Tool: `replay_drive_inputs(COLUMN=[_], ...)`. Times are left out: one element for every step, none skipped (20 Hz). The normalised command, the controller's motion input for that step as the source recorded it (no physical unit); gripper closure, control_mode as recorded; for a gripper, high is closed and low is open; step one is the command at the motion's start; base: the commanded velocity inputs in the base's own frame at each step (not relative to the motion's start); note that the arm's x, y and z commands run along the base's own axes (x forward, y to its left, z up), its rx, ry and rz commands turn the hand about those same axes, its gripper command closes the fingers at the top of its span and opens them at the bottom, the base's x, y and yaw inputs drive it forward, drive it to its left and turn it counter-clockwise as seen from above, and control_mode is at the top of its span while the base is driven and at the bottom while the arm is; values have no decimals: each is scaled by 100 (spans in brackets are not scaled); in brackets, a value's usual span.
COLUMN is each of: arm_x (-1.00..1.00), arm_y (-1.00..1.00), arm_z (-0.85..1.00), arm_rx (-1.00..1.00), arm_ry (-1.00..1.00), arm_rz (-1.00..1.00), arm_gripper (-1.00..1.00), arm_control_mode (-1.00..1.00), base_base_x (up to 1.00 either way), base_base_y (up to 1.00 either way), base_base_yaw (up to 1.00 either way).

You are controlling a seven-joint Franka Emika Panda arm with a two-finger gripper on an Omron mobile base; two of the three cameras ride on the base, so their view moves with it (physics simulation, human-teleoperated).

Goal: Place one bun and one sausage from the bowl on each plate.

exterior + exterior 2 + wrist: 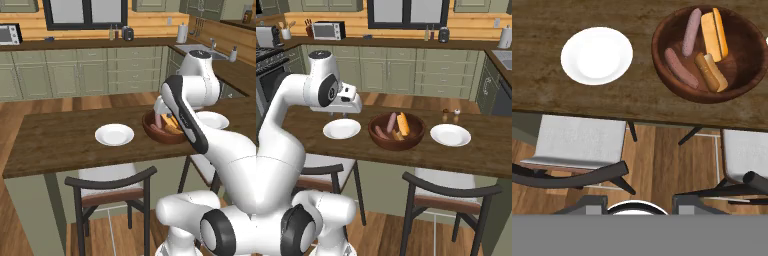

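Two white plates sit on the dark wooden table point(316, 142) with the bowl point(396, 131) between them: the left plate point(342, 129) and the right plate point(450, 135), each near the bowl but apart from it. Both plates are bare. The bowl holds all four food items (nothing taken out yet). In the hand view, two buns lie in the bowl's right half, the upper bun point(714, 35) flat and pale orange, the lower bun point(711, 72) angled just below it; two sausages lie to their left, the upper sausage point(691, 32) beside the upper bun, the lower sausage point(680, 68) slanted and close alongside the lower bun. From the right base view the same pile reads as an orange bun and a pinkish sausage propped against the bowl's far wall, the others lower down. The arm is raised over the near edge of the table, with the hand above the left plate's side; the gripper point(345, 114) itself is mostly hidden under the wrist, but the hand view shows its fingers wide apart. It holds nothing visible. Two dark-framed chairs point(451, 197) with pale seats stand tucked at the near side of the table. Small salt and pepper shakers point(451, 115) stand behind the right plate.
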Motion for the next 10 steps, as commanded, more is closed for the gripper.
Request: replay_drive_inputs(arm_x=[0,0,0,0,0,0,0,0,0,0], arm_y=[0,0,0,0,0,0,0,0,0,0], arm_z=[0,0,0,0,0,0,0,0,0,0], arm_rx=[0,0,0,0,0,0,0,0,0,0], arm_ry=[0,0,0,0,0,0,0,0,0,0], arm_rz=[0,0,0,0,0,0,0,0,0,0], arm_gripper=[-100,-100,-100,-100,-100,-100,-100,-100,-100,-100], arm_control_mode=[100,100,100,100,100,100,100,100,100,100], base_base_x=[0,0,0,24,50,60,61,61,68,61], base_base_y=[0,0,0,0,0,0,-9,-16,-16,-22], base_base_yaw=[0,0,0,0,0,0,0,0,0,0])
